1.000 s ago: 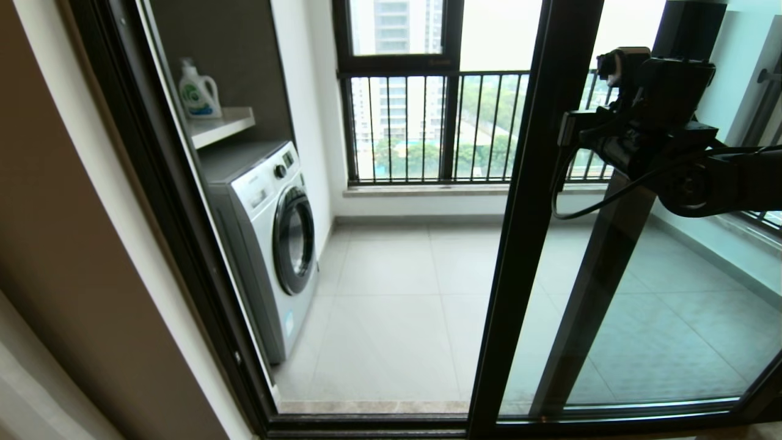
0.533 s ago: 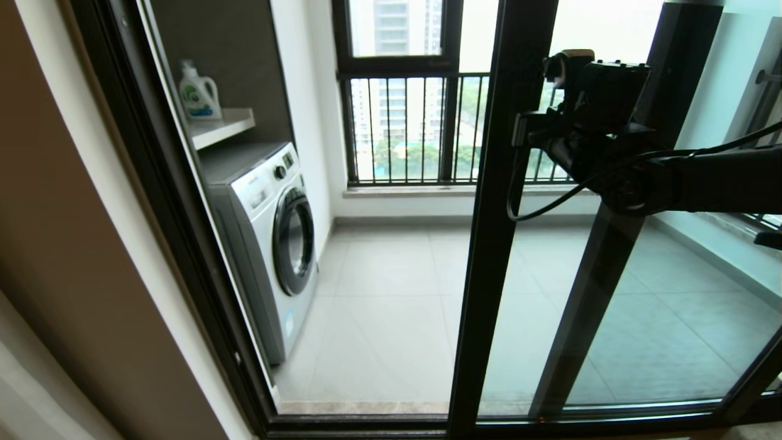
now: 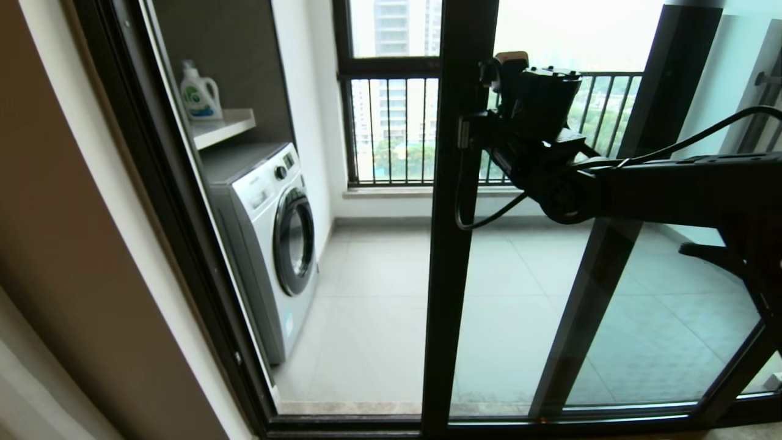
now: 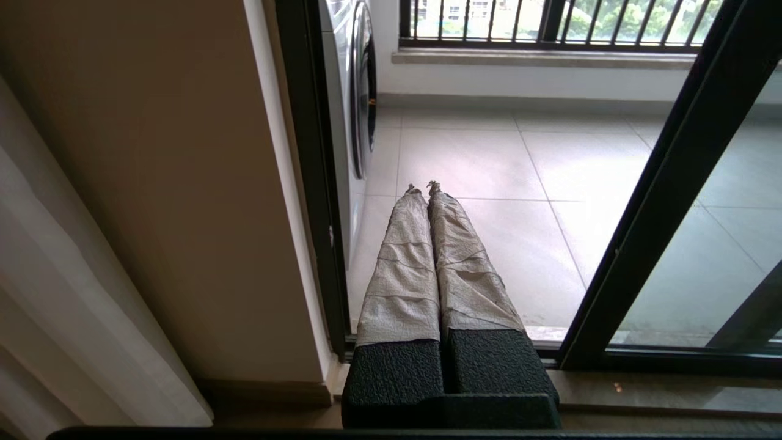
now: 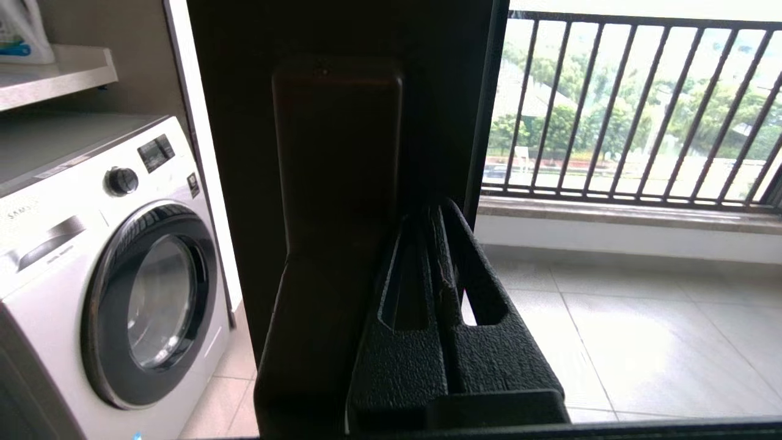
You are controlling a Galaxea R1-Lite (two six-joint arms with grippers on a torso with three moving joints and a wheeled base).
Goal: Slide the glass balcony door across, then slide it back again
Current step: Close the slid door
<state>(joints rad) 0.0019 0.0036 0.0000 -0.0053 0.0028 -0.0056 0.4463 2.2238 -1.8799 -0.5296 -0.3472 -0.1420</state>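
Nearest to us, our left gripper point(image 4: 427, 186) hangs low by the doorway's left jamb, its wrapped fingers pressed together on nothing, parked and taking no part. Just past it stands the glass balcony door point(image 3: 452, 244), and here is the change: over the last second its leading black upright has travelled from right of centre to roughly the middle of the head view, so the open gap on the left has narrowed by a good deal. Our right gripper point(image 5: 431, 217) has gone along with it; the arm now reaches in from the right nearly level, with the wrist up against the upright at about handle height. In the right wrist view the fingers lie closed against each other, tucked just beside the bar handle point(image 5: 336, 159) rather than clamped around it, so we judge that we are pushing the door sideways, not gripping it. Beyond the glass sit the washing machine point(image 3: 272, 238) on the left, with a detergent bottle point(image 3: 198, 91) on the shelf point(image 3: 223, 125) above it, and farther off the railing point(image 3: 397, 128) of the balcony window. We take this as one sliding leg well under way, with the door heading for the left jamb; the gap left of the upright is what remains to close, and contact beside the handle must hold until then.
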